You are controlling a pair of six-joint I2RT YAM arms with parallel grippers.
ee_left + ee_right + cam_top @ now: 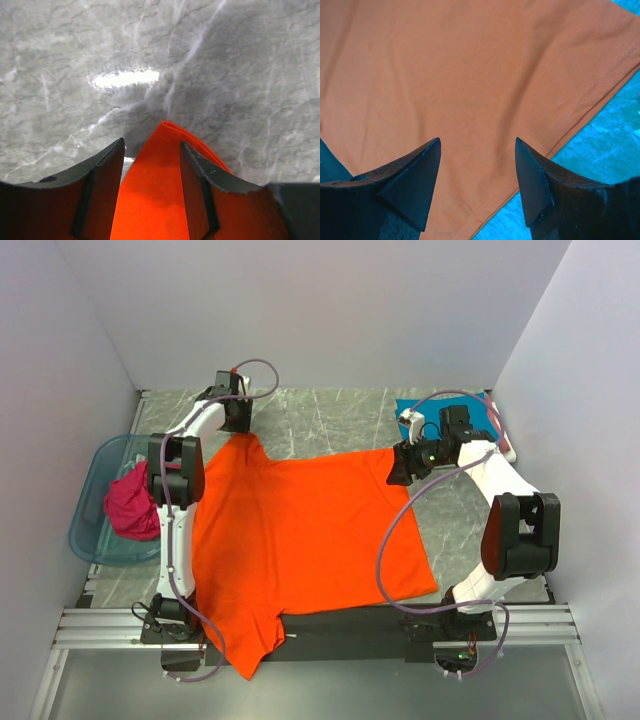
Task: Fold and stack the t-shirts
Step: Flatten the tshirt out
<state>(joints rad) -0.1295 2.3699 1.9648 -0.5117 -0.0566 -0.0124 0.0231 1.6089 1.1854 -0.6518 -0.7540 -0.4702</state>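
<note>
Orange t-shirt (310, 530), one, lies spread on the desk (330, 425); one magenta t-shirt (130, 508) fills the single blue tub (88, 525). Left gripper (152, 145) and right gripper (477, 142) have jaws apart over it.

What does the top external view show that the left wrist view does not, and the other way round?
Only top external: the whole orange t-shirt spread out, both arms, and the blue tub holding a magenta t-shirt. Only left wrist: the left gripper seen close, its fingers apart with a pointed orange tip lying between them. Both: the orange cloth and the grey marble table.
</note>
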